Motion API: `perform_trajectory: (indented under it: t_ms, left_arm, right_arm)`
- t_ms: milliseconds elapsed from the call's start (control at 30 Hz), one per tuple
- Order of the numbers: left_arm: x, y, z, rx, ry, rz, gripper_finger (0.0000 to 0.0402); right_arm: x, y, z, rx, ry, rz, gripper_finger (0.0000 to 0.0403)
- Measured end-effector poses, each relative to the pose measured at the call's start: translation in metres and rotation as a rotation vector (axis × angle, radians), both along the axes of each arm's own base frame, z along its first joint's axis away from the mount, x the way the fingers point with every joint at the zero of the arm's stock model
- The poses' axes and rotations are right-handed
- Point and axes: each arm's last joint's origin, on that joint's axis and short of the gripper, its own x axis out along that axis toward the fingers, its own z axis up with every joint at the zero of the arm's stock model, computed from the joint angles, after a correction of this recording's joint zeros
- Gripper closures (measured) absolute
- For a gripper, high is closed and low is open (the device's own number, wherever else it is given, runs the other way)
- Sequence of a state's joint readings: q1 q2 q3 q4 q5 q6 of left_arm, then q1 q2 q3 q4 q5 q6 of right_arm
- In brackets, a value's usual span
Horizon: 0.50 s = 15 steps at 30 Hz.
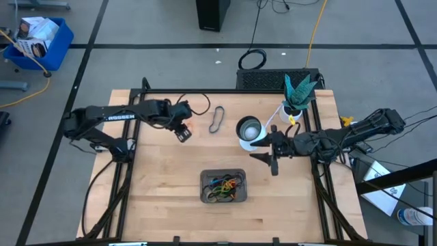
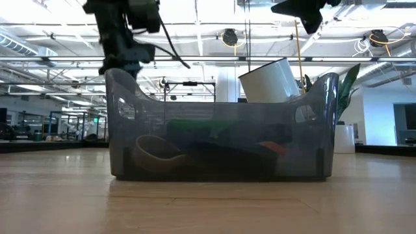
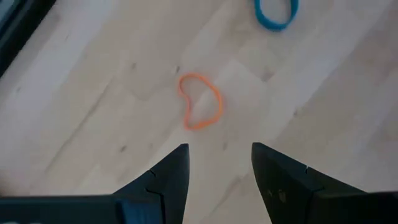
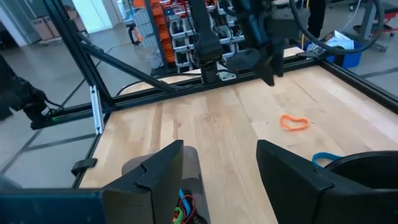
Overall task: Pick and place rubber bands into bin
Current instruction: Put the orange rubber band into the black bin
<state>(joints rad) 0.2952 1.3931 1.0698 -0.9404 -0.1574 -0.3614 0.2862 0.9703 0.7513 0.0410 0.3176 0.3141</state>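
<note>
An orange rubber band lies flat on the wooden table at the far left. My left gripper hovers open just above it, pointing steeply down, with nothing between its fingers. A blue rubber band lies a little farther toward the middle. The dark grey bin stands near the table's front middle, with several coloured rubber bands lying in it. My right gripper hangs open and roughly level above the table right of the middle, holding nothing.
A white desk lamp stands beside my right gripper, on the side toward the far edge. A white pot with a green plant sits at the far right. Black frame rails run along the table's edges. Bare wood lies between the bin and the loose bands.
</note>
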Motion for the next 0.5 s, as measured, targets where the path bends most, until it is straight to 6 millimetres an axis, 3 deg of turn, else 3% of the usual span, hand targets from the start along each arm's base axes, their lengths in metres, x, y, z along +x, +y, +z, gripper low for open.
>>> perform_trajectory:
  t_ms: [233, 500]
  left_arm:
    - [0.008, 0.012, -0.036, -0.022, -0.081, 0.001, 0.0222]
    - [0.017, 0.022, -0.069, -0.047, 0.008, 0.014, 0.0222]
  right_arm:
    - [0.001, -0.004, 0.0, 0.066, -0.003, -0.037, 0.0206]
    - [0.001, -0.006, 0.0, 0.091, -0.005, -0.049, 0.0206]
